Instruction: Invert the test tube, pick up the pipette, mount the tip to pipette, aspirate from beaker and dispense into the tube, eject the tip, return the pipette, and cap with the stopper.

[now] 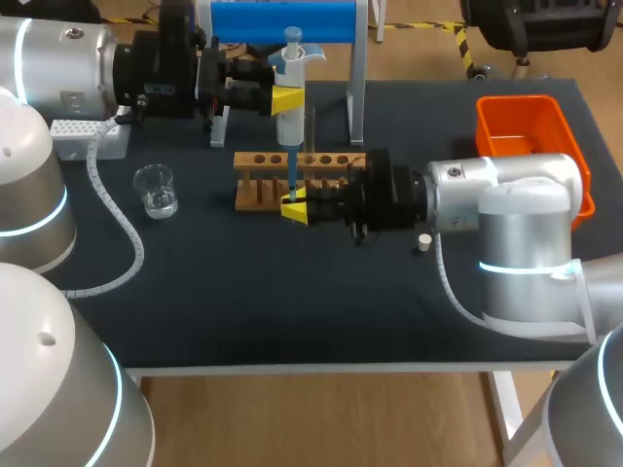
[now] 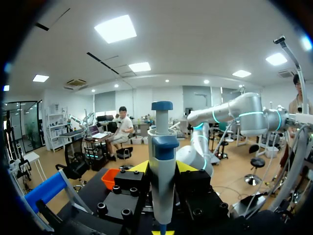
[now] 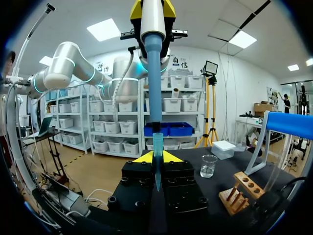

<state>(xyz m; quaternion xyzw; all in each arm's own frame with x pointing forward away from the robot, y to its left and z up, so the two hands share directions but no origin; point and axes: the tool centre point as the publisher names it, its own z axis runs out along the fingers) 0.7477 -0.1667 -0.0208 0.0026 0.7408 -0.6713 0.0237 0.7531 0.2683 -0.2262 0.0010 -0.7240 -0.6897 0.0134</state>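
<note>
**Pipette held over the right tool**

The left tool (image 1: 287, 98) pinches the pipette (image 1: 291, 88) upright above the wooden rack (image 1: 263, 180). The pipette's blue tip (image 3: 157, 161) points down at the right tool (image 1: 295, 209), which sits just in front of the rack. This tool is pinching the tip. The beaker (image 1: 156, 190) stands to the left of the rack. The stopper (image 1: 423, 240) lies on the tabletop (image 1: 292, 302) beside the right arm.

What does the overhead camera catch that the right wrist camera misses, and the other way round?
Only the head view shows the orange bin and the small white stopper. Only the right wrist view shows the narrow end of the blue tip, down at the right gripper. Both show the pipette in the left gripper, the beaker and the wooden rack.
</note>
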